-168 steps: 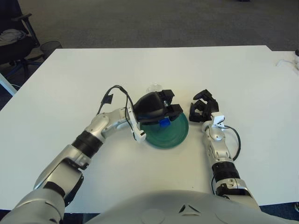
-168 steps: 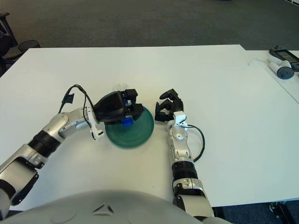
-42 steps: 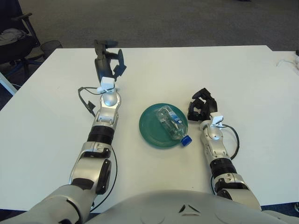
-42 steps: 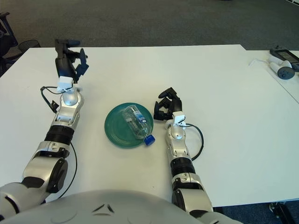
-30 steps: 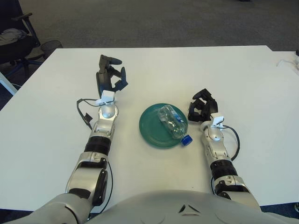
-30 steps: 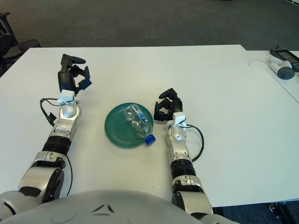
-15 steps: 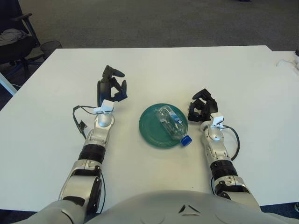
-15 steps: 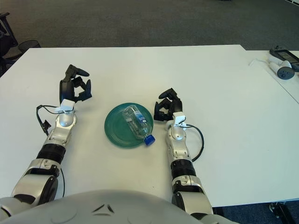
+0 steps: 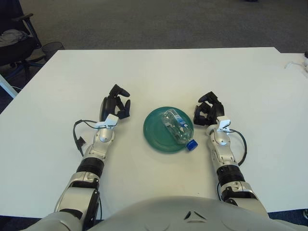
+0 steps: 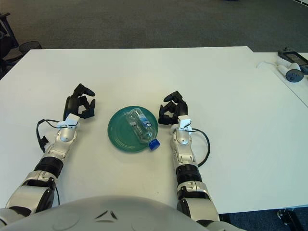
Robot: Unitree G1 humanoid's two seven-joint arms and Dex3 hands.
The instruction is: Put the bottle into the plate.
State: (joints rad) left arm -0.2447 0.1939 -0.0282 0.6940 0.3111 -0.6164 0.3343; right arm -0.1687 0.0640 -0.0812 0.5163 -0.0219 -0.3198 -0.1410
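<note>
A clear plastic bottle (image 9: 178, 128) with a blue cap (image 9: 191, 144) lies on its side in the green plate (image 9: 155, 131) at the middle of the white table. The cap end sticks out over the plate's near right rim. My left hand (image 9: 114, 105) is moving just above the table left of the plate, fingers relaxed and empty. My right hand (image 9: 208, 112) is parked on the table right of the plate, fingers curled and empty. Neither hand touches the bottle.
The white table (image 9: 159, 72) stretches all around the plate. A black cable (image 9: 77, 137) loops by my left forearm. Controllers (image 10: 291, 65) lie on a neighbouring table at the far right. A chair (image 9: 14, 41) stands off the far left corner.
My left hand let go of the bottle over the plate, swung out far left, and is now drawing back beside the plate. The bottle lies still. The right hand has not moved.
</note>
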